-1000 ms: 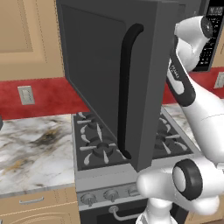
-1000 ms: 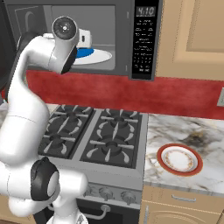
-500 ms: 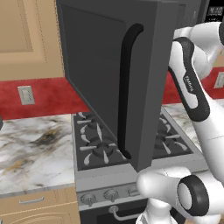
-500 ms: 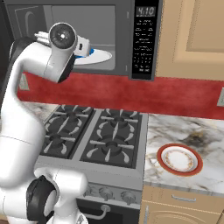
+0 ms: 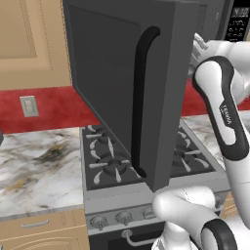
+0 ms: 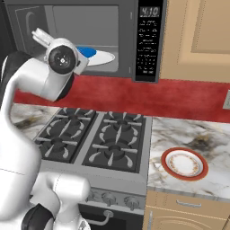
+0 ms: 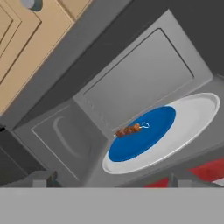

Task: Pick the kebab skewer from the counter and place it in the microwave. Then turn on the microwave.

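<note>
Brown skewer (image 7: pixel 128 130) now rests on the microwave's (image 6: pixel 148 40) blue plate (image 7: pixel 144 133); my end effector (image 6: pixel 39 37), spread and empty, has backed out. Door (image 5: pixel 128 93) next.

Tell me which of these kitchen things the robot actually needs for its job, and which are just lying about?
Part of the job:
- kebab skewer, lying on the blue-centred turntable
- microwave, door swung open
- keypad
- gripper, open, holding nothing

Just lying about:
- red-rimmed plate on the counter
- gas stove
- wall outlet
</note>
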Controlling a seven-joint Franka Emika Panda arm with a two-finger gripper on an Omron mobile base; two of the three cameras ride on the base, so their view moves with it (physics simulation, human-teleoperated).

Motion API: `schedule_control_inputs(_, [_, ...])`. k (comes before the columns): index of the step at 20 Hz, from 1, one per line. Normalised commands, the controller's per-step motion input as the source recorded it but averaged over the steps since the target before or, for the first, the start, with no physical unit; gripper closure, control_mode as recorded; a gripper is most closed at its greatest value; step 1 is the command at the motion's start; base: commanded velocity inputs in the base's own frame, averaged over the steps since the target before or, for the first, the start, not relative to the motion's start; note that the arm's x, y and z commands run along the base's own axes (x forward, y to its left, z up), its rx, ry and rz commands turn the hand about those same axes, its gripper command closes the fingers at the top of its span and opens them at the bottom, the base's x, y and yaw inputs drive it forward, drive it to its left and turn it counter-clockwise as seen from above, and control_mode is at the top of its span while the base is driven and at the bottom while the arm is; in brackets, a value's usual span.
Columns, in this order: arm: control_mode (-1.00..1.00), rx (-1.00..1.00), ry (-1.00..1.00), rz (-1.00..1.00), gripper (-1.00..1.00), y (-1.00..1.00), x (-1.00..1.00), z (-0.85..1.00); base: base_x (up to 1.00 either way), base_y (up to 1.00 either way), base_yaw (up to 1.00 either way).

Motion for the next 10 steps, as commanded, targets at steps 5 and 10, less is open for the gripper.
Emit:
schedule_control_inputs(5, [-1.00, 0.03, 0.12, -0.15, -1.00, -0.05, -0.46, 0.10, 0.00, 0.00, 0.00])
schedule_control_inputs(10, [-1.00, 0.00, 0.20, -0.12, -1.00, -0.15, -0.44, 0.12, 0.00, 0.00, 0.00])
